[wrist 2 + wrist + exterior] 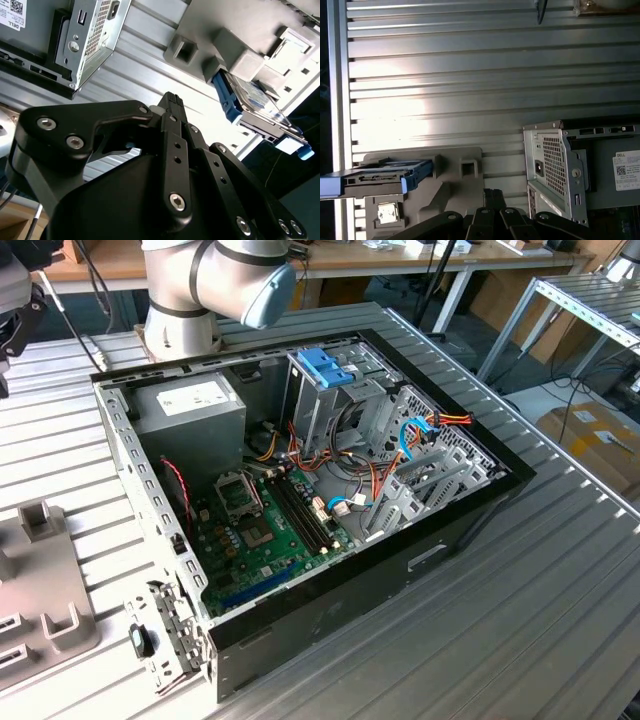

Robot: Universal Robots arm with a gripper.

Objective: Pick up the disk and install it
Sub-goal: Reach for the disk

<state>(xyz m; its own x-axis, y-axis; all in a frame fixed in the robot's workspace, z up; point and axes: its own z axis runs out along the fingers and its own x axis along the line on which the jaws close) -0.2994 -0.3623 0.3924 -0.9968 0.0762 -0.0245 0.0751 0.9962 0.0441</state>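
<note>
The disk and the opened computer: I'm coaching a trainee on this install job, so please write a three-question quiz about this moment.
1. Where does the flat grey metal hard drive with light-blue rails rest? A: in a grey plastic holder; B: on the motherboard; C: in a cardboard box.
2. True or false: the disk is already inside the open black computer case.
3. The plastic latch atop the case's metal cage is coloured ____.
Key: 1 A; 2 false; 3 blue.

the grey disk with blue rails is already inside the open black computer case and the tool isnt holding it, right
Not inside: both wrist views show the grey metal disk with light-blue rails resting in the grey plastic holder, outside the open black computer case. The tool isn't holding it.
</note>
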